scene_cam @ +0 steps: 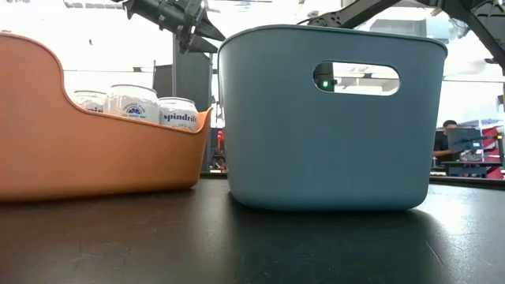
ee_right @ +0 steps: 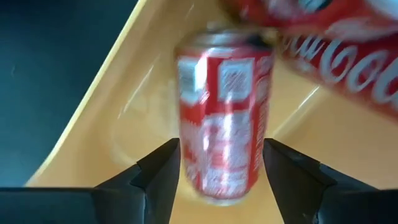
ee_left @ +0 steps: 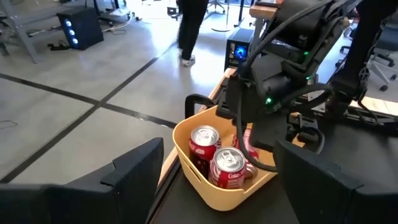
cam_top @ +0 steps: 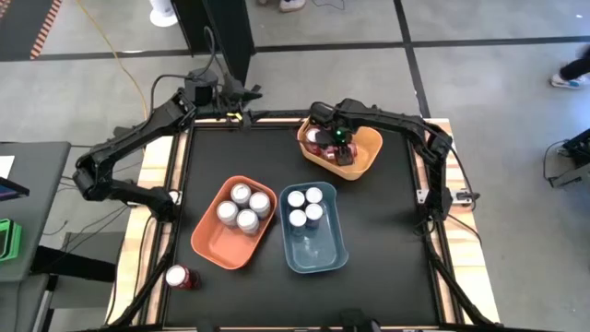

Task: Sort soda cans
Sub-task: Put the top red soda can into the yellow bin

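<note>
A yellow bin [cam_top: 371, 148] stands at the table's far right and holds red soda cans [ee_left: 204, 142]. My right gripper [ee_right: 222, 163] hangs over the bin, pointing down and open. A red can [ee_right: 225, 118] lies on its side on the bin floor below it, showing between the two fingers. Another red can [ee_right: 336, 43] lies across beside it. Whether the fingers touch the can does not show. My left gripper [cam_top: 243, 92] waits open at the far edge, holding nothing. Silver-white cans [cam_top: 245, 207] stand in the orange bin [cam_top: 214, 244], and more cans [cam_top: 305, 207] in the blue bin [cam_top: 321, 256].
One red can [cam_top: 180, 277] rests at the near left corner, on the table's black top. Black tabletop shows between the bins and along the right side. In the low view the orange bin [scene_cam: 95, 158] and the blue bin [scene_cam: 331, 126] fill the front.
</note>
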You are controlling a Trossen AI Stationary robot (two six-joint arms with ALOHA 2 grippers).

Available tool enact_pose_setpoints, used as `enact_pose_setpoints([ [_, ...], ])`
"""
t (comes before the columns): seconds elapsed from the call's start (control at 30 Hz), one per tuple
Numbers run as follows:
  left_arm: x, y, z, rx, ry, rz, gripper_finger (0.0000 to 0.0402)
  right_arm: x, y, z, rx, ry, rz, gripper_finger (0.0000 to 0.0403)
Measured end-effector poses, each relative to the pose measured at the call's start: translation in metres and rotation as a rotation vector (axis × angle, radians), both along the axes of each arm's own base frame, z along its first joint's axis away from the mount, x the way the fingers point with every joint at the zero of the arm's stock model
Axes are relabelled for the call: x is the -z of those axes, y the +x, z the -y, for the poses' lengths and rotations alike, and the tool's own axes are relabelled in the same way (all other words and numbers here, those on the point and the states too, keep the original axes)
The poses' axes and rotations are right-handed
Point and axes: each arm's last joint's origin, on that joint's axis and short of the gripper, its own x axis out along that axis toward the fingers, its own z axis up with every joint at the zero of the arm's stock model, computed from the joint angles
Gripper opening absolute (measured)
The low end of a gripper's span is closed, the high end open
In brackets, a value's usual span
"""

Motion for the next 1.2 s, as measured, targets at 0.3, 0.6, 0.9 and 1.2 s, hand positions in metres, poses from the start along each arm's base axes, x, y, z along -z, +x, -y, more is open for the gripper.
enact_pose_setpoints([
  [0.3, 0.002, 0.000, 0.000, 0.001, -0.010, -0.019, 0.0297, 0.022, -0.010, 0.005, 0.038, 0.057, 0.006, 0.0293],
  [0.6, 0.002, 0.000, 0.000, 0.005, 0.004, -0.022, 0.0297, 0.054, -0.020, 0.012, 0.070, 0.014, 0.037, 0.0338],
  [0.9, 0.001, 0.000, 0.000, 0.005, 0.006, -0.017, 0.0297, 0.070, -0.029, 0.019, 0.123, 0.035, 0.073, 0.0344],
  [1.2, 0.001, 0.000, 0.000, 0.002, -0.002, -0.013, 0.0297, 0.090, -0.029, 0.022, 0.134, 0.118, 0.048, 0.0349],
])
